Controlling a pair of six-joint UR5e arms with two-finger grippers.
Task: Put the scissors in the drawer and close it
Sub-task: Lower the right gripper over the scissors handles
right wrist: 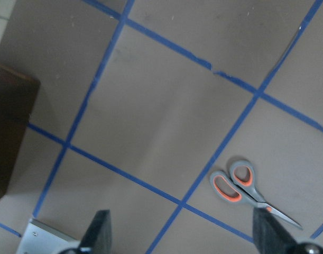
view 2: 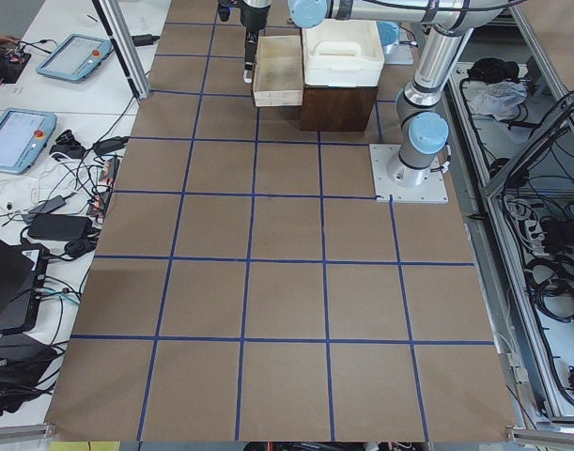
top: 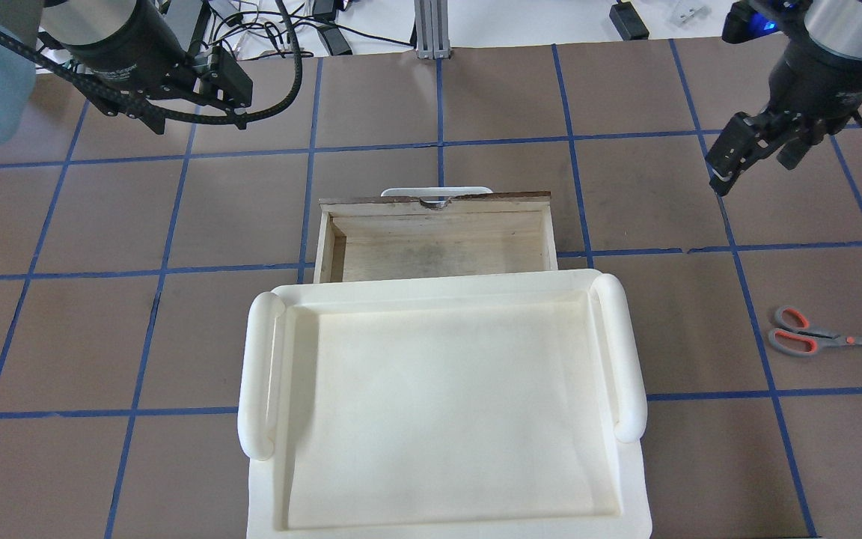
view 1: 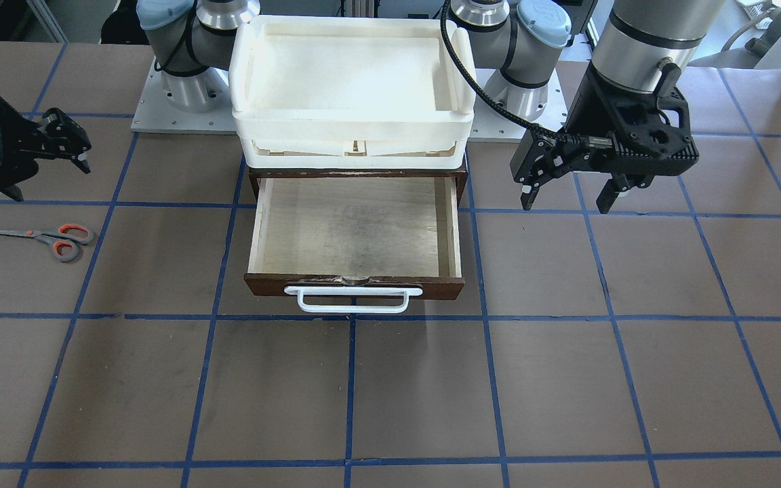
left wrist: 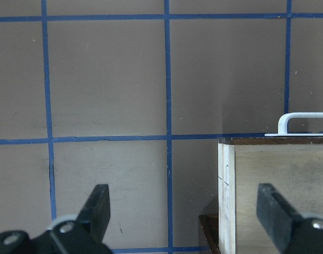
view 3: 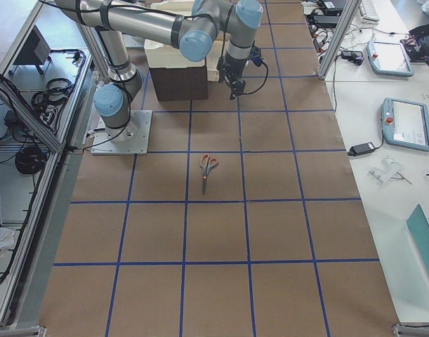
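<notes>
Scissors (view 1: 48, 239) lie closed and flat on the table (view 1: 390, 393), well apart from the drawer (view 1: 356, 227). In the front-facing view they sit at its 9 o'clock, blades pointing to 9. The drawer stands pulled open beneath a white tray (view 1: 350, 74). The right gripper (view 1: 75, 152) hangs near the scissors' 12 o'clock, fingers spread apart. The left gripper (view 1: 567, 200) hangs at the drawer's 3 o'clock, fingers likewise apart.

Count on the counter (view 1: 390, 393): 1 pair of scissors (view 1: 48, 238), 1 drawer (view 1: 356, 224) with 1 handle (view 1: 353, 299), 1 white tray (view 1: 350, 68), 2 grippers: left gripper (view 1: 567, 201), right gripper (view 1: 83, 156).
</notes>
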